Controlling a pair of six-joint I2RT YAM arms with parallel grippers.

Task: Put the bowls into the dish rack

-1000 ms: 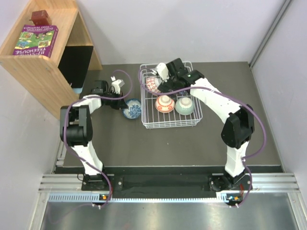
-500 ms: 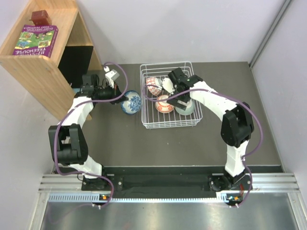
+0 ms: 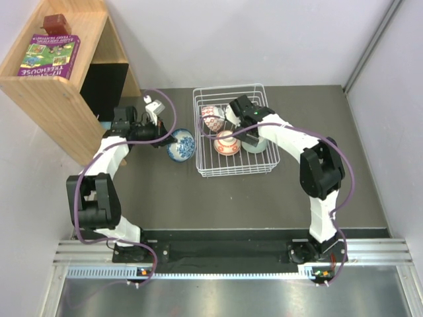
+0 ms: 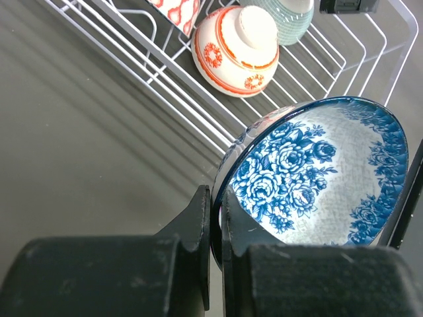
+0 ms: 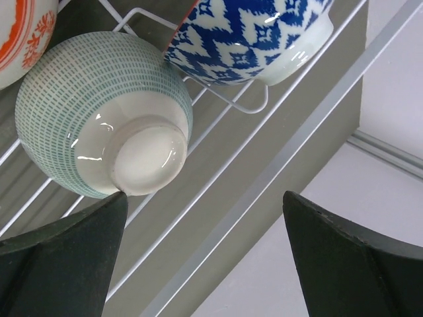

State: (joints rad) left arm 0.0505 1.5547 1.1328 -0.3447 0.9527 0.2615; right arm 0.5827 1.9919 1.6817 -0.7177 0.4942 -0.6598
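Left of rack point(image 3: 232, 174): floral blue bowl point(image 4: 317, 172), tipped on edge, just beside the wire wall and outside it.
Left jaws: pinching that bowl's rim.
Right jaws: spread wide, holding nothing, above the rack's far half.
Inside rack: orange-red bowl point(image 3: 227, 142) and green bowl point(image 5: 99, 132), both foot-up and side by side; red-patterned bowl point(image 3: 210, 117) behind them; zigzag blue bowl point(image 5: 251, 33) just beside the green one.
Surface point(image 3: 172, 198): dark grey, carrying the rack.

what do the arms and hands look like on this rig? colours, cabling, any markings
They match: the left arm and right arm have white link shells, black joint housings and a purple cable looping loosely along each. The left hand and right hand have matte black, broad fingers. No legible markings.
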